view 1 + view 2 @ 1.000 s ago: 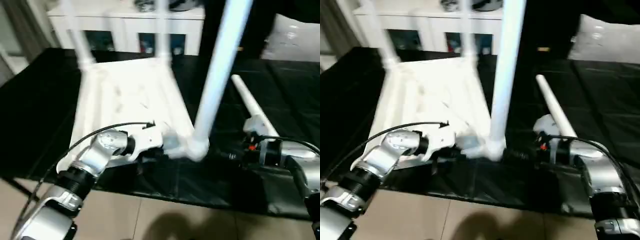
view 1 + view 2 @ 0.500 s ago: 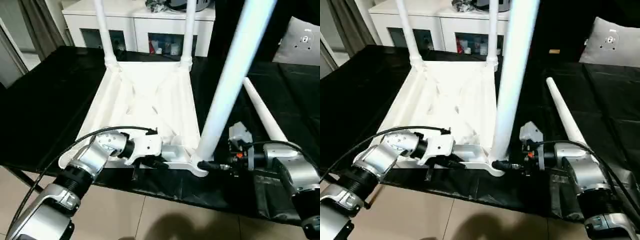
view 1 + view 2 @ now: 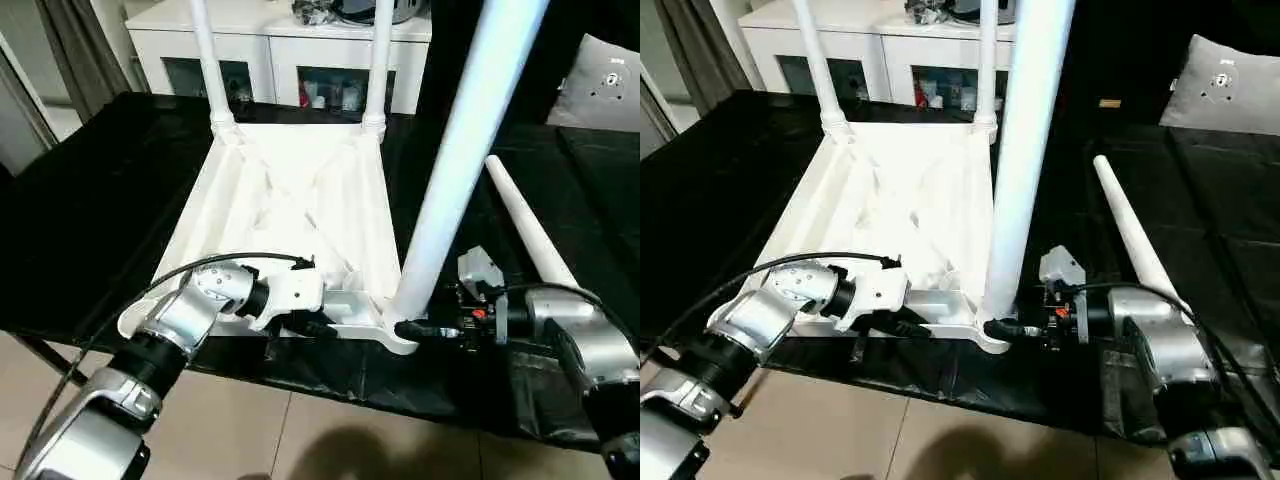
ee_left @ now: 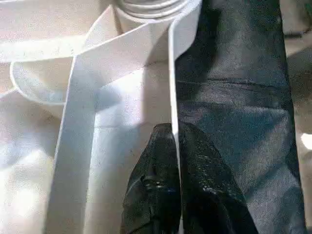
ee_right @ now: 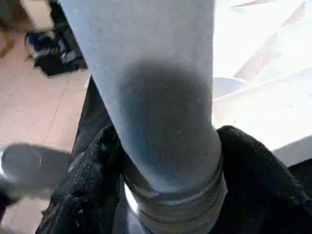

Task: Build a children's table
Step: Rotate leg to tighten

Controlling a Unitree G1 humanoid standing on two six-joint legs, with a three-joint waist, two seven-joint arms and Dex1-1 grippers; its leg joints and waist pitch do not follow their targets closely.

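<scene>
The table top [image 3: 290, 215] lies underside up across the centre of the head views, on a black-covered bench [image 3: 90, 210], with two legs [image 3: 207, 60] standing in the corner sockets at upper centre and a third leg [image 3: 465, 140] rising steeply from the socket at lower centre. A fourth leg [image 3: 528, 225] lies loose on the black cover at right of frame. The right gripper [image 5: 165, 161] is clenched around the base of the third leg, one finger on either side, just above the threaded collar where it enters the socket. The left gripper [image 4: 174, 161] pinches the thin near rim of the top between its fingers, close beside that same socket. Judgement: the step in hand is seating the third leg, and the leg appears to lean (though the camera's angle may account for part of this). To do it well, the left grip should hold the rim flat against the bench while the right brings the leg square to the socket before driving it home; forcing it while tilted risks a crossed thread. A white cabinet [image 3: 290, 45] stands behind at upper frame.
</scene>
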